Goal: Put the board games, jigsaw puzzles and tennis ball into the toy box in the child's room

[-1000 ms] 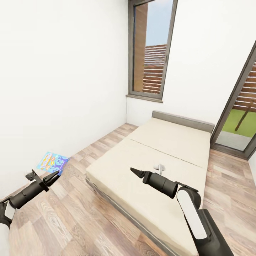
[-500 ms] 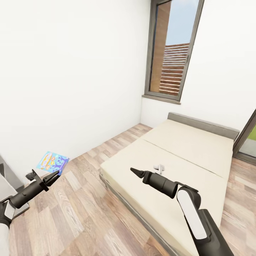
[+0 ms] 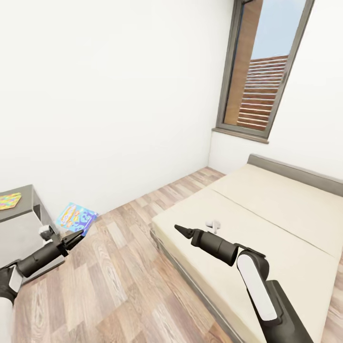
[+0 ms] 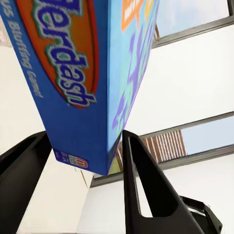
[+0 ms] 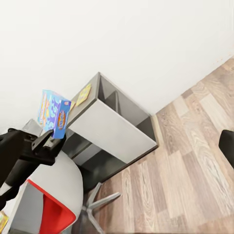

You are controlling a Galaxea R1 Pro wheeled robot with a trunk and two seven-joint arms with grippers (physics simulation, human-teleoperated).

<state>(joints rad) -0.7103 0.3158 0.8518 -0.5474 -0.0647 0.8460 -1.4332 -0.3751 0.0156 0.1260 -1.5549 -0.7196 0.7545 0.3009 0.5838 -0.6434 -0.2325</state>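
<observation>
A: What is the biggest thing in front of you?

B: The bed (image 3: 267, 209). Its beige mattress runs from the window (image 3: 263, 66) wall toward you, and your right arm reaches over its near corner. The wood floor (image 3: 114, 281) lies between the bed and the white wall (image 3: 105, 90).

A: And at your left?

B: A grey cabinet (image 3: 21, 228) stands against that wall. On its dark tabletop, near the far edge, lies a jigsaw puzzle (image 3: 9, 200), a flat multicoloured panel. From the right wrist camera you see the same cabinet (image 5: 109, 124) with open shelves, and the puzzle (image 5: 83, 94) flat on its top.

A: Where is the board game?

B: Your left end effector (image 3: 71, 238) grips the bright blue board game (image 3: 75, 218) by its lower edge and holds it up in the air, over the floor beside the cabinet's corner. From the left wrist camera you see the two black fingers (image 4: 146, 190) pressed on either side of the box (image 4: 92, 83), one on each broad face, with the orange print on the cover turned toward the lens. The right wrist camera shows the box (image 5: 53, 113) standing upright above that end effector (image 5: 47, 142).

A: And your right end effector?

B: The right end effector (image 3: 181, 230) is open wide, holding nothing, just over the mattress's near edge. The small white thing (image 3: 213, 225) just behind it is its wrist camera.
</observation>
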